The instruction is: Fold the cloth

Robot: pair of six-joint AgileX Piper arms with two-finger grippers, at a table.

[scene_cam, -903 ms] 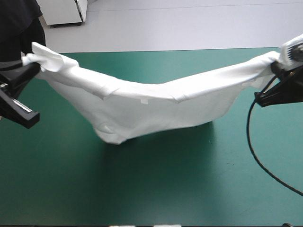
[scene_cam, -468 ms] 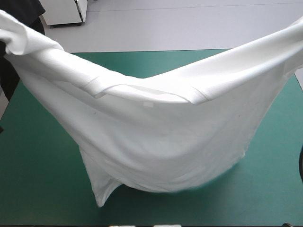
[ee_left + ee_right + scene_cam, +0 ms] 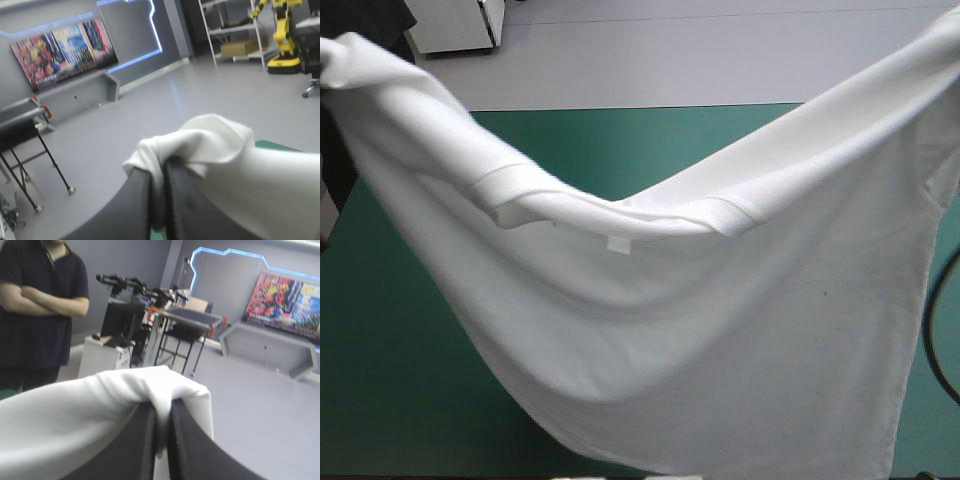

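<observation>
Two end effectors in play, both raised high and out past the sides of the high view. Close in on the left end effector (image 3: 159, 200): black fingers all but closed, a pinch of white T-shirt (image 3: 225, 165) squeezed between them and bunching over the tips. Same story at the right end effector (image 3: 162, 440), fingers nipped on a fold, the rest of the cloth running away to one side. So each arm has one end, and the T-shirt hangs between them like a hammock, its long axis running left to right across the bench (image 3: 410, 400). From either end effector the cloth falls inward and down toward the middle. Neither arm looks nearer the bulk, though the hanging body drops lower on the right. See the collar (image 3: 620, 215) at the dip of the top edge, a small tag (image 3: 619, 244) just under it. The hem hangs down by the bench's near edge; whether it touches the cover I cannot tell. Beyond the T-shirt the teal-green cover shows bare to the far edge, so I judge there is room to lay it flat, both arms lowering together and spread wide, before any fold.
</observation>
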